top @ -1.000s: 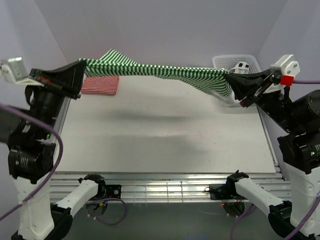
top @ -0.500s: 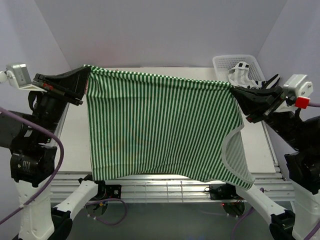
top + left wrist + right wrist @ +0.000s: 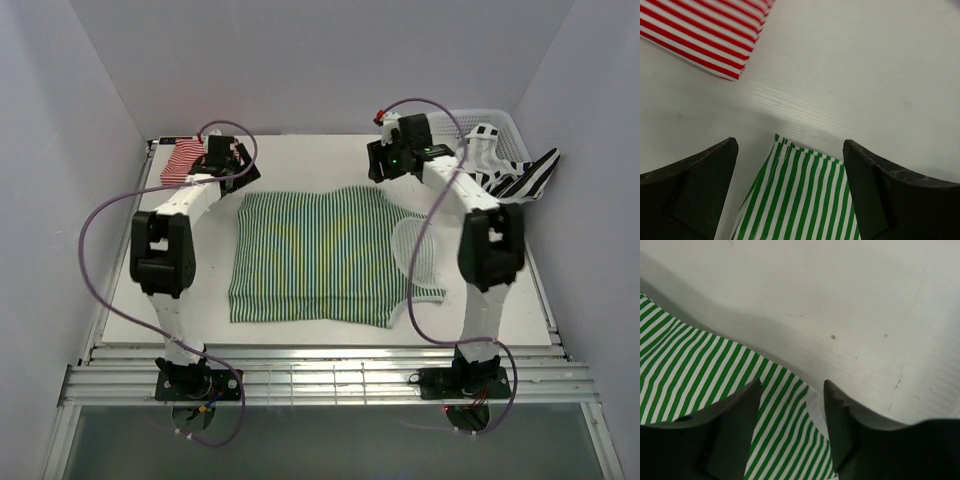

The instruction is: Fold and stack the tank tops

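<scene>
Green-and-white thin-striped cloth tank top [image 3: 315,255] lies spread flat mid-table, its straps toward the right. Your left gripper [image 3: 790,150] hangs over its far left corner, jaws wide apart, holding nothing. Your right gripper [image 3: 792,385] hangs over the far right edge, jaws parted and empty. A folded red-and-white striped top [image 3: 180,163] sits at the white table's [image 3: 300,160] far left; a broad-striped black-and-white top [image 3: 520,178] drapes over the white plastic lattice basket [image 3: 500,118].

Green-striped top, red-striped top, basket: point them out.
green-striped tank top [image 3: 315,255], top view, centre of cloth
red-striped tank top [image 3: 700,35], left wrist view, striped surface
white lattice basket [image 3: 497,113], top view, far rim
</scene>
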`<state>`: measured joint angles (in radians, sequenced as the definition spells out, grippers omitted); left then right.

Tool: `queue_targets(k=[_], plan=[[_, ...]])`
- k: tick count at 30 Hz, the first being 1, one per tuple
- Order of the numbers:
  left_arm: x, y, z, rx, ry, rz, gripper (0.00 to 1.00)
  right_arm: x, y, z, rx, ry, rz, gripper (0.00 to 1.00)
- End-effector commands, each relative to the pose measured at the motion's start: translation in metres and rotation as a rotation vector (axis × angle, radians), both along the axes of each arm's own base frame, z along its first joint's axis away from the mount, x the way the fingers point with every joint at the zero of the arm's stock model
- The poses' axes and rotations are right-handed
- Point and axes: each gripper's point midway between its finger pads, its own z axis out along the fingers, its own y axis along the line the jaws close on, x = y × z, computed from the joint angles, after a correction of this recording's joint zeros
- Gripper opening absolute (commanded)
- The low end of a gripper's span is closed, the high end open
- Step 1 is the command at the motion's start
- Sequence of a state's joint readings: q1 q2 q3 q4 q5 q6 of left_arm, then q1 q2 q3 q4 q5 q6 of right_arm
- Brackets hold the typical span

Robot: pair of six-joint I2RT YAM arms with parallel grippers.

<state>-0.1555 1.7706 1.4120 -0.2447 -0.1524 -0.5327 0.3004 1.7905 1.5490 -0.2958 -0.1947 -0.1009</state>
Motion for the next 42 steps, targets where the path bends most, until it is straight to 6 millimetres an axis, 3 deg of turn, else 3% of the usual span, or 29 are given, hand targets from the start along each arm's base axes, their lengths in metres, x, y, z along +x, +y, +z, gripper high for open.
queue_targets(k=[1,2,3,4,5,6,7,8,9,10,13,14,15,17,18,19,20,21,22,24,25,27,29,31,34,37,42], plan=[[0.037,0.020,-0.010,0.018,0.084,0.088,0.98,0.049,-0.005,-0.045,-0.131,0.144,-0.048,0.62],[0.045,0.016,0.000,0.019,0.061,0.073,0.98,0.075,0.003,0.011,-0.102,0.039,-0.052,0.67],[0.050,0.011,0.011,0.008,0.031,0.049,0.98,0.074,0.006,0.000,-0.119,0.082,-0.037,0.70],[0.055,0.009,0.037,0.004,-0.042,0.036,0.98,0.075,0.014,0.017,-0.096,0.046,-0.020,0.79],[0.054,0.007,0.047,0.013,-0.069,0.024,0.98,0.066,0.019,0.009,-0.093,0.064,-0.004,0.84],[0.053,0.005,0.058,0.008,-0.106,0.009,0.98,0.053,0.020,0.041,-0.064,-0.001,0.005,0.90],[0.046,0.005,0.077,0.004,-0.143,0.002,0.98,0.052,0.032,0.056,-0.020,-0.081,0.022,0.90],[0.037,0.005,0.069,0.002,-0.125,-0.005,0.98,0.031,0.030,0.021,-0.034,-0.022,0.031,0.90],[0.032,0.004,0.070,-0.005,-0.135,-0.013,0.98,0.015,0.028,0.053,-0.002,-0.090,0.031,0.90],[0.023,-0.002,0.070,-0.025,-0.132,-0.043,0.98,0.008,0.029,0.055,0.031,-0.099,0.014,0.90],[-0.013,-0.010,0.054,-0.072,-0.092,-0.084,0.98,-0.034,0.007,0.032,0.043,-0.018,-0.070,0.90],[-0.034,-0.010,0.043,-0.082,-0.062,-0.086,0.98,-0.047,0.003,0.026,0.062,0.009,-0.090,0.90],[-0.047,-0.010,0.037,-0.108,-0.039,-0.076,0.98,-0.073,-0.004,0.008,0.066,0.054,-0.098,0.90],[-0.075,-0.011,0.027,-0.132,0.006,-0.070,0.98,-0.102,-0.003,-0.004,0.122,0.108,-0.089,0.90],[-0.102,-0.008,0.022,-0.130,0.034,-0.059,0.98,-0.120,-0.004,0.006,0.152,0.091,-0.068,0.90],[-0.116,-0.007,0.018,-0.156,0.058,-0.012,0.98,-0.145,-0.002,-0.021,0.148,0.156,-0.045,0.90],[-0.129,0.000,0.016,-0.164,0.073,0.036,0.98,-0.159,-0.001,-0.025,0.166,0.177,-0.045,0.90],[-0.154,0.004,0.012,-0.180,0.105,0.062,0.98,-0.175,-0.001,-0.016,0.192,0.161,-0.037,0.90],[-0.165,0.006,0.010,-0.211,0.122,0.101,0.98,-0.197,0.005,-0.035,0.190,0.214,-0.009,0.90],[-0.196,0.013,0.003,-0.203,0.179,0.123,0.98,-0.224,0.013,-0.036,0.224,0.224,0.032,0.90],[-0.211,0.016,-0.010,-0.194,0.227,0.143,0.98,-0.245,0.017,-0.058,0.203,0.275,0.056,0.90],[-0.242,0.024,-0.034,-0.169,0.334,0.185,0.98,-0.264,0.014,-0.067,0.215,0.303,0.028,0.90],[-0.270,0.028,-0.062,-0.176,0.417,0.219,0.98,-0.288,0.011,-0.092,0.194,0.376,0.018,0.90],[-0.294,0.023,-0.085,-0.210,0.484,0.216,0.98,-0.306,0.011,-0.105,0.186,0.439,0.001,0.90],[-0.296,0.020,-0.097,-0.251,0.484,0.239,0.98,-0.316,0.000,-0.126,0.125,0.481,-0.073,0.90],[-0.293,0.021,-0.108,-0.256,0.484,0.259,0.96,-0.315,-0.011,-0.142,0.096,0.508,-0.168,0.91],[-0.295,0.007,-0.139,-0.294,0.576,0.218,0.80,-0.304,-0.014,-0.157,0.053,0.517,-0.240,0.99]])
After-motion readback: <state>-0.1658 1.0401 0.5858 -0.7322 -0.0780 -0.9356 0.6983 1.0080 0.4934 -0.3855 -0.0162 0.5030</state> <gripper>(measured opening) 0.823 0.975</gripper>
